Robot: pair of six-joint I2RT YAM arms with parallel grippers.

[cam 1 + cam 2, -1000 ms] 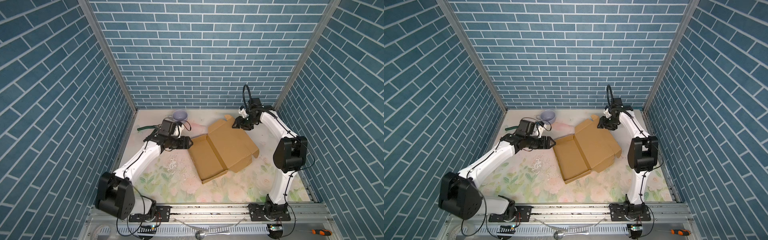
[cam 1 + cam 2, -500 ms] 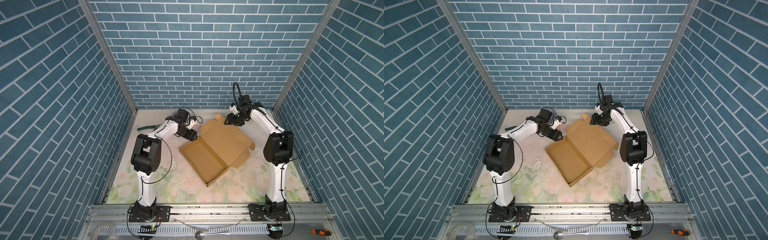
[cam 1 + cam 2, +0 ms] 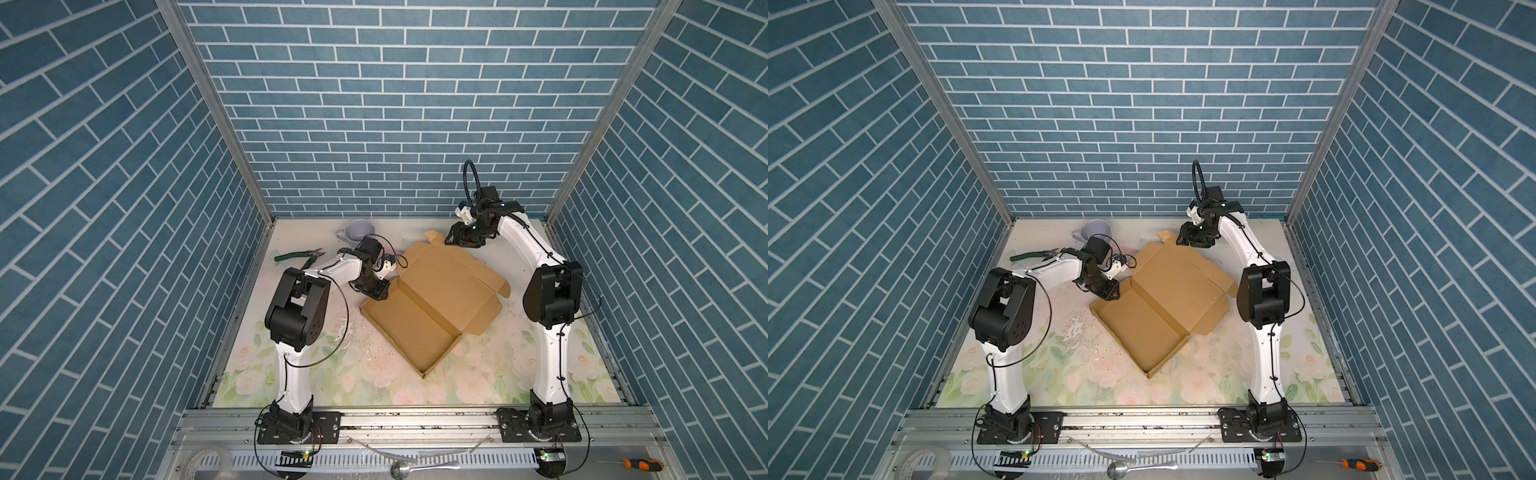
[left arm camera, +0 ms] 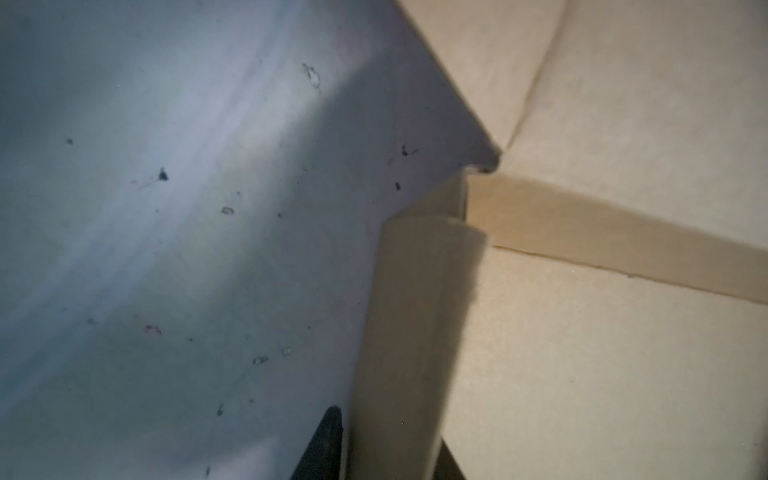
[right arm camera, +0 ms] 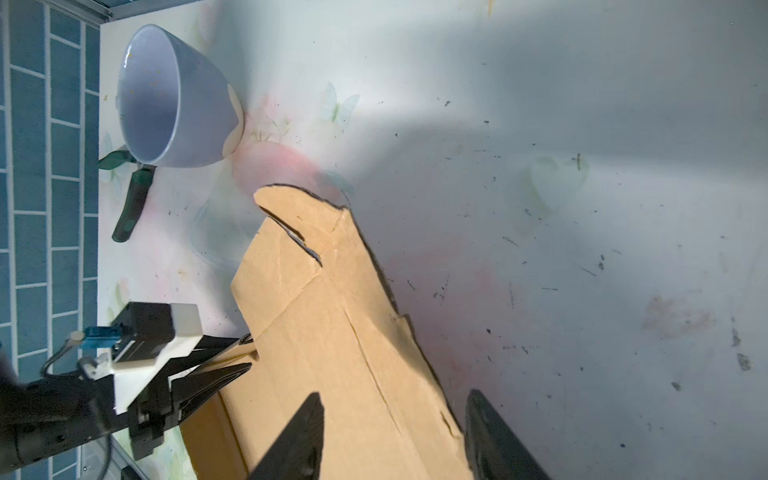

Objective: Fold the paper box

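The paper box [image 3: 432, 299] [image 3: 1163, 299] lies open on the floral mat, a brown cardboard tray with its lid spread toward the back. My left gripper [image 3: 380, 289] [image 3: 1111, 291] is at the box's left corner. In the left wrist view its fingers [image 4: 328, 440] are around an upright cardboard flap [image 4: 415, 332], and the left gripper [image 4: 390, 432] is closing on it. My right gripper [image 3: 461, 241] [image 3: 1192, 240] hovers over the lid's far edge. In the right wrist view the right gripper [image 5: 395, 395] is open, its fingers straddling the cardboard [image 5: 332, 332].
A lilac cup [image 3: 359, 230] [image 5: 174, 99] stands at the back left. Green-handled pliers [image 3: 297, 255] [image 5: 133, 203] lie beside it near the left wall. A spoon [image 3: 401, 469], a tape roll [image 3: 208, 459] and an orange screwdriver [image 3: 642, 464] lie in front of the rail.
My left gripper has moved in to the box's left corner and is closing on the flap. The box has shifted and turned. The right gripper has stayed open over the far edge.
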